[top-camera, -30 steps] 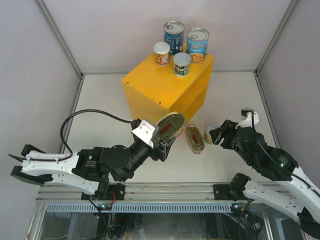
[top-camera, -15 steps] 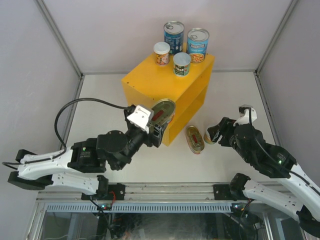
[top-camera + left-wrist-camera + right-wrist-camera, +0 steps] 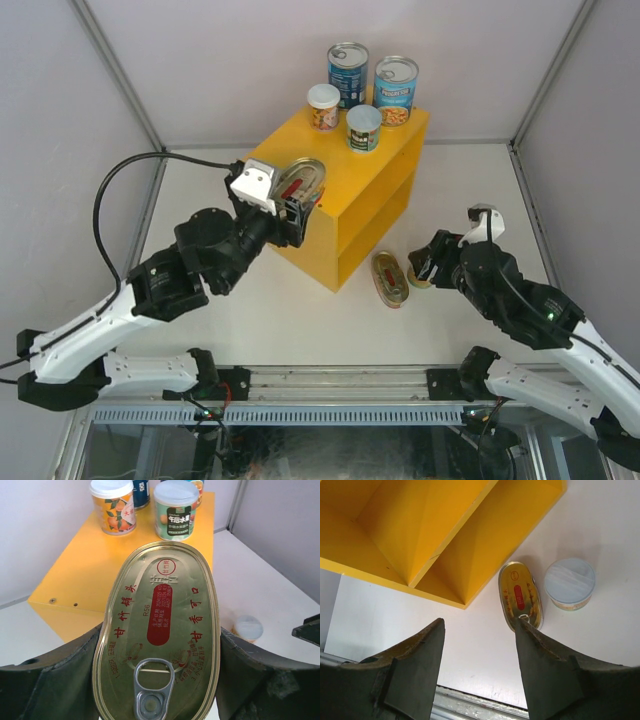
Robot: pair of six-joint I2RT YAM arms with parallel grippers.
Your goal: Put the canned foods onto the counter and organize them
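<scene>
From above, the left pincer is closed on an oval tin, holding it tilted at the near left edge of the yellow counter. At the far end of the counter's top stand the tall blue cans, side by side, with two small cans just in front of them. A second oval tin lies flat on the white tabletop near the counter's front. The right pincer hangs well above the tabletop near it and partly covers a third small can. In the left wrist view, the oval tin fills the frame, lid and pull tab up, clamped by its long sides between the dark fingers. The counter's top and the two small cans lie beyond it. In the right wrist view, the right pincer is spread wide and grips nothing (bare tabletop shows between its tips). The second oval tin lies just ahead of its right fingertip. The third small can stands upright just beside that tin, and the counter's open shelf faces them.
</scene>
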